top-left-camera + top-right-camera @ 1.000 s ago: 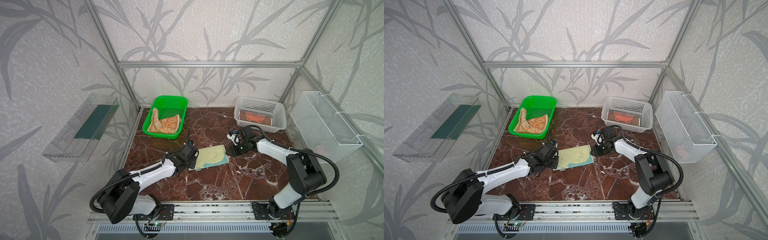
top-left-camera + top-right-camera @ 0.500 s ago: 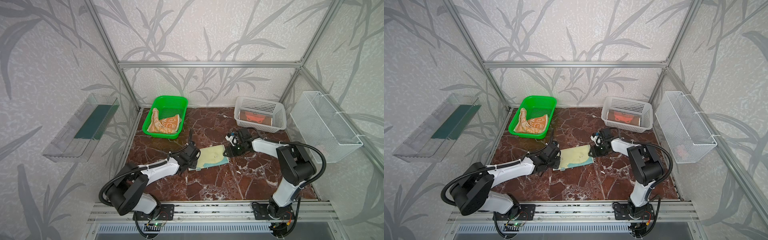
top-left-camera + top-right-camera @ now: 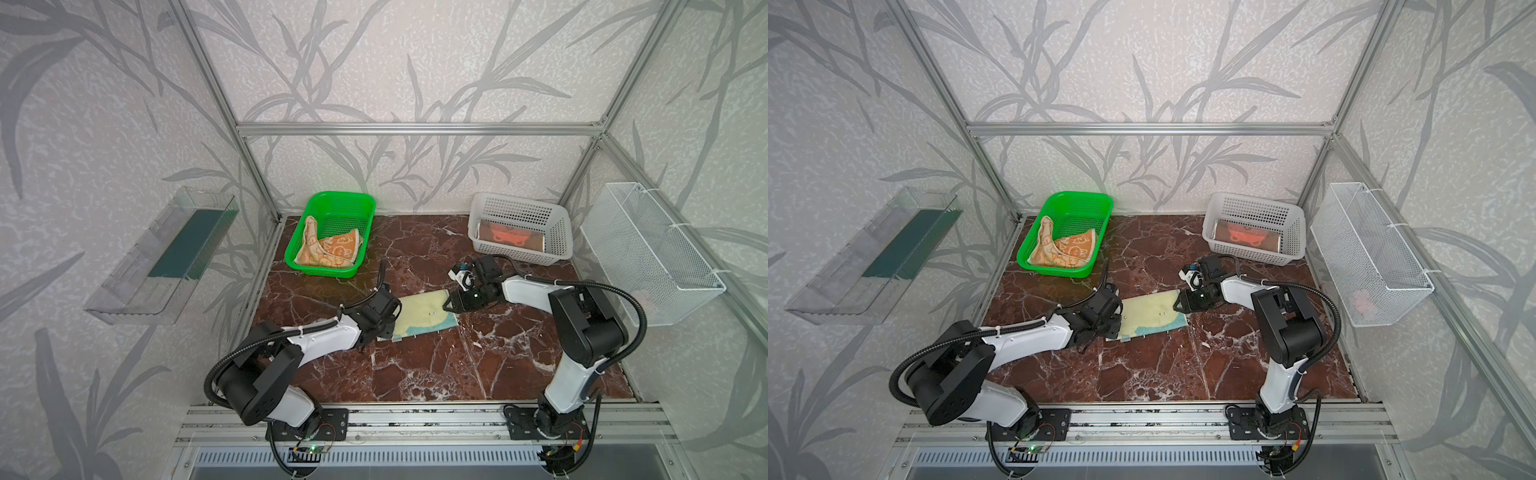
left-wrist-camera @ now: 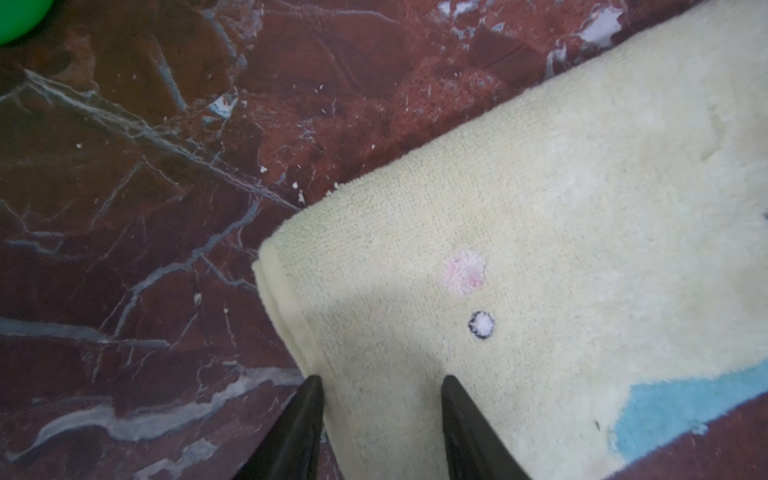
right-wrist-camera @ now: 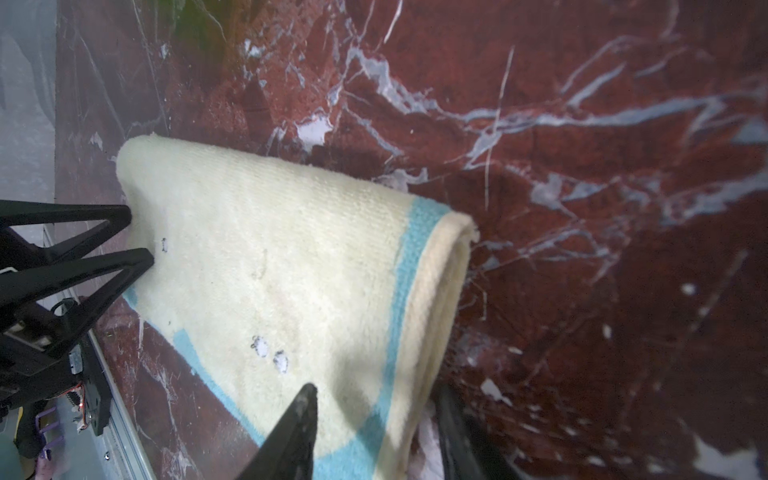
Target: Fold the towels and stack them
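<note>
On the red marble table (image 3: 415, 374) the folded pale yellow towel (image 3: 422, 313) lies with its long axis running from the left gripper (image 4: 380, 384) to the right gripper (image 5: 376, 397), a short end under each. Both stand spread, straddling that edge, apparently pinching nothing.

White arm shells (image 3: 324, 338), black joints (image 3: 590, 328), ribbed black cables (image 3: 643, 322), tapered black pincer fingers (image 4: 299, 428), black baseplates (image 3: 332, 419)
</note>
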Motion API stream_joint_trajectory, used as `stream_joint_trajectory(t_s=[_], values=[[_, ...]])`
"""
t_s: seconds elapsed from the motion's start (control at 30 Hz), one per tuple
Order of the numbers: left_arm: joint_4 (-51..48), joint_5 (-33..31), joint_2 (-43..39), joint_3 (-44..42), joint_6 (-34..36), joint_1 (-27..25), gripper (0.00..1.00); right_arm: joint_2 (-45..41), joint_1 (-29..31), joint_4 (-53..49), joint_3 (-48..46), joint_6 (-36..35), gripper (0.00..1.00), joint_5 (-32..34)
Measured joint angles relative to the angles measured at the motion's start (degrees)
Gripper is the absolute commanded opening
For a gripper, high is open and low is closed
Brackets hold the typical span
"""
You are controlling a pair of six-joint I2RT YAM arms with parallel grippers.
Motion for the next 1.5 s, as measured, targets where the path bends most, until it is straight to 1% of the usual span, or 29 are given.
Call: stream_joint_trajectory(t_s=[0.17, 0.3, 0.4, 0.47, 0.6, 0.63, 0.7, 0.77, 0.83, 0.87, 0.9, 0.97, 1.13, 1.17, 1.2, 1.23, 1.33, 1.5], values=[[0.4, 0.1, 0.7, -0.1, 0.0, 0.0, 0.47, 1.2, 1.6, 0.0, 1.2, 0.0, 0.46, -0.2], [1.0, 0.2, 0.7, -0.4, 0.0, 0.0, 0.47, 2.1, 2.8, 0.2, 2.1, 0.5, 0.41, -0.2], [1.3, 0.3, 0.9, -0.5, 0.0, 0.0, 0.47, 2.7, 3.1, 0.6, 2.2, 1.0, 0.33, -0.4], [1.5, 0.4, 1.0, -0.5, 0.0, 0.0, 0.47, 3.1, 3.2, 1.0, 2.3, 1.3, 0.25, -0.7], [1.7, 0.5, 1.3, -0.5, 0.0, 0.0, 0.47, 4.4, 3.2, 1.3, 2.8, 1.9, 0.02, -1.4], [1.8, 0.5, 1.3, -0.5, 0.0, 0.0, 0.47, 4.7, 3.3, 1.3, 2.9, 2.3, 0.00, -1.9], [1.9, 0.5, 1.3, -0.5, 0.0, 0.0, 0.48, 4.9, 3.3, 1.1, 3.3, 2.3, 0.00, -1.9], [1.9, 0.4, 1.3, -0.5, 0.0, 0.0, 0.50, 5.1, 3.5, 0.3, 4.1, 2.3, 0.00, -1.7], [1.7, 0.1, 1.2, -0.5, 0.1, 0.0, 0.61, 5.4, 3.6, -1.3, 5.4, 2.0, 0.00, -0.9], [1.4, -0.1, 0.9, -0.3, 0.2, 0.0, 0.64, 5.6, 3.6, -2.3, 6.4, 1.7, 0.00, -0.1], [1.0, -0.4, 0.6, -0.2, 0.5, 0.0, 0.66, 6.0, 3.7, -3.7, 7.8, 1.1, 0.00, 0.7], [0.4, -0.6, -0.5, 0.3, 1.1, 0.0, 0.68, 7.2, 3.7, -6.6, 11.6, -0.1, 0.00, 2.5], [0.5, -0.7, -3.4, 2.1, 2.0, 0.0, 0.71, 10.8, 2.8, -14.3, 25.1, -4.1, 0.00, 6.3], [0.6, -0.7, -3.7, 2.2, 2.1, 0.0, 0.76, 11.6, 2.5, -15.5, 27.8, -4.8, 0.00, 6.8], [0.6, -0.7, -3.7, 2.3, 2.2, 0.0, 0.84, 12.7, 2.2, -17.0, 31.3, -5.7, 0.00, 7.4], [0.6, -0.7, -3.7, 2.3, 2.4, 0.0, 0.98, 13.9, 1.8, -18.4, 34.7, -6.6, 0.00, 7.9], [0.4, -0.4, -3.7, 2.3, 2.4, 0.0, 0.98, 17.7, 0.7, -22.5, 44.3, -8.9, 0.00, 9.3], [0.2, -0.3, -3.3, 2.6, 2.7, 0.0, 0.98, 24.4, -1.5, -28.8, 57.5, -11.1, 0.00, 10.8]])
